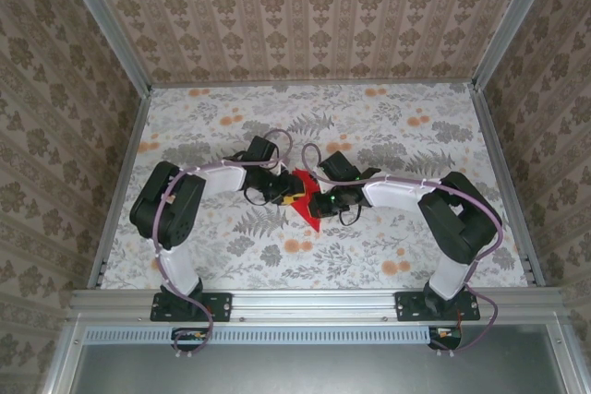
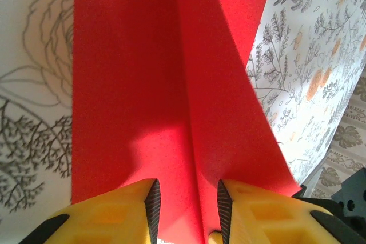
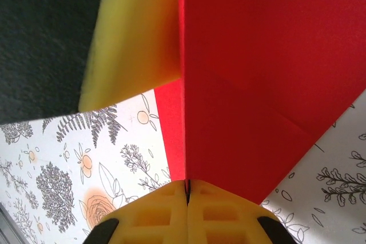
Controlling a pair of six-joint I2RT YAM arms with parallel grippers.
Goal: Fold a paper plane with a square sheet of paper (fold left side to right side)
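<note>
Straddling sums up our left gripper (image 2: 187,212): its yellow fingers (image 2: 137,198) stand part-way apart w/ the raised crease of the thin, plain bright red paper sheet (image 2: 143,84) running between them, & we can't see either pad pressing on it. Our right gripper (image 3: 186,191) is fully closed, pinching one edge of the red paper sheet so a flap stands up off the rest. Seen from above, the left gripper is at the sheet's left side & the right gripper at its right. Both are touching or just beside it, so neither arm is nearer. The crease, i.e. the sheet's long axis, points straight out from the left gripper. We judge the left-to-right fold hinges on that line: the flap has to swing across it while the crease stays put. As for room, the edges of the grey-leaf, orange-flower table cover (image 1: 369,237) & the side walls all lie well apart from the sheet. The tight spot, we reckon, is right at the sheet, where both grippers crowd close together.
</note>
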